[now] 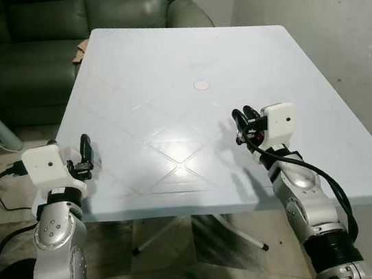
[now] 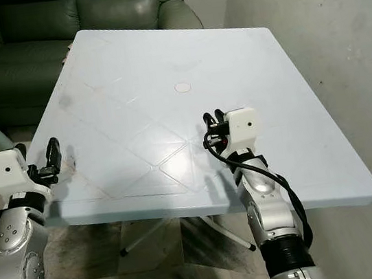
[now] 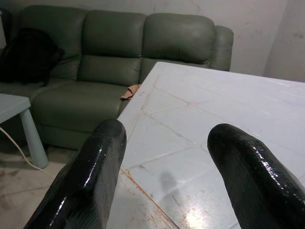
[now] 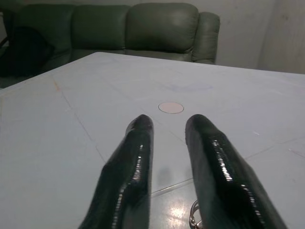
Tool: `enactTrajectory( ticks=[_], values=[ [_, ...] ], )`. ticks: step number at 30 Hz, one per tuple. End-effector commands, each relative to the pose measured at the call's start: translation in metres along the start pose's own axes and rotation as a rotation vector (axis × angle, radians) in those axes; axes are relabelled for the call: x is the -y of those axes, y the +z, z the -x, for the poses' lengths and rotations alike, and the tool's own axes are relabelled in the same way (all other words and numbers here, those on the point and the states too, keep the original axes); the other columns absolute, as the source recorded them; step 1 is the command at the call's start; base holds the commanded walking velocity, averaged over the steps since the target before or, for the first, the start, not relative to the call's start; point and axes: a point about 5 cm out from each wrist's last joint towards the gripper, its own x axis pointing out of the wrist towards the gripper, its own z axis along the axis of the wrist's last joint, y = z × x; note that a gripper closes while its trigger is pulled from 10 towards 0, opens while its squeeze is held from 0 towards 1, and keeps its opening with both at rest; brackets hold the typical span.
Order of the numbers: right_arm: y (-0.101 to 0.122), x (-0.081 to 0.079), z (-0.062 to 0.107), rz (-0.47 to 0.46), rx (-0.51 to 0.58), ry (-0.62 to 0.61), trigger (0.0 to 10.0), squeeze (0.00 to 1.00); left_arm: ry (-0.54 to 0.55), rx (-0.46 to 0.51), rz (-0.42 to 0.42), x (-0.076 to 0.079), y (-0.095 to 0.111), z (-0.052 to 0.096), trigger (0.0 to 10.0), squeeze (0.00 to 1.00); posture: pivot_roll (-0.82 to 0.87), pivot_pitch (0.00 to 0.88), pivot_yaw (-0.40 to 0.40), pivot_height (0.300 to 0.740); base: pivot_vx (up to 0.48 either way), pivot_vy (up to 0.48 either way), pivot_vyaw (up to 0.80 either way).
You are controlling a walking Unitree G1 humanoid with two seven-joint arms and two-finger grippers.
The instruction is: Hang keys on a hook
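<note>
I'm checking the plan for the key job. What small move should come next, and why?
Probably lift the right gripper a little higher off the table. A metal ring, seemingly the keys, hangs at it just above the tabletop, so lifting would free it for carrying. The left gripper hovers open at the table's edge. Ahead are a sofa and a wall.

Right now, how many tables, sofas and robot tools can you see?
Tables: 2 (big white table, small pale blue table)
Sofas: 1 (green sofa)
Tools: 2 (left tool, right tool)
Total: 5
</note>
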Motion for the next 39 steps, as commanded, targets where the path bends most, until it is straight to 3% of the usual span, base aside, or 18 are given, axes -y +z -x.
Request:
enactTrajectory(
  ticks=[1, 21, 27, 28, 29, 30, 31, 39],
  values=[
    [0.006, 0.003, -0.001, 0.004, 0.018, -0.009, 10.0, 1.0, -0.001, 0.012, 0.01, 0.001, 0.002, 0.0, 10.0, 0.0, -0.08, 0.072, -0.064, 0.74, 0.0, 0.0, 0.0],
    [0.004, 0.01, -0.003, 0.035, -0.036, -0.022, 10.0, 1.0, -0.039, -0.049, 0.008, 0.007, -0.006, 0.002, 10.0, 0.0, -0.08, 0.065, -0.069, 0.74, 0.0, 0.0, 0.0],
    [0.005, 0.011, -0.008, 0.091, -0.07, -0.003, 10.0, 1.0, -0.067, -0.067, 0.016, 0.012, -0.005, 0.001, 10.0, 0.0, -0.07, 0.077, -0.08, 0.74, 0.0, 0.0, 0.0],
    [0.006, 0.011, -0.01, 0.098, -0.073, 0.014, 10.0, 0.84, -0.072, -0.073, 0.015, 0.013, -0.005, 0.001, 10.0, 0.0, -0.07, 0.08, -0.081, 0.74, 0.0, 0.0, 0.0],
    [0.006, 0.011, -0.01, 0.099, -0.074, 0.019, 10.0, 0.84, -0.073, -0.075, 0.014, 0.013, -0.005, 0.001, 10.0, 0.0, -0.07, 0.08, -0.081, 0.74, 0.0, 0.0, 0.0],
    [0.006, 0.011, -0.011, 0.104, -0.076, 0.021, 10.0, 0.09, -0.074, -0.075, 0.013, 0.013, -0.005, 0.002, 10.0, 0.0, -0.07, 0.088, -0.084, 0.74, 0.0, 0.0, 0.0],
    [0.007, 0.013, -0.014, 0.105, -0.087, 0.014, 10.0, 0.0, -0.078, -0.075, 0.01, 0.014, -0.005, 0.002, 10.0, 0.0, -0.06, 0.092, -0.086, 0.74, 0.0, 0.0, 0.0],
    [0.009, 0.022, -0.028, 0.094, -0.163, -0.009, 10.0, 0.0, -0.122, -0.088, 0.018, 0.023, -0.004, 0.009, 10.0, 0.0, -0.06, 0.12, -0.094, 0.74, 0.0, 0.0, 0.0]
  ],
)
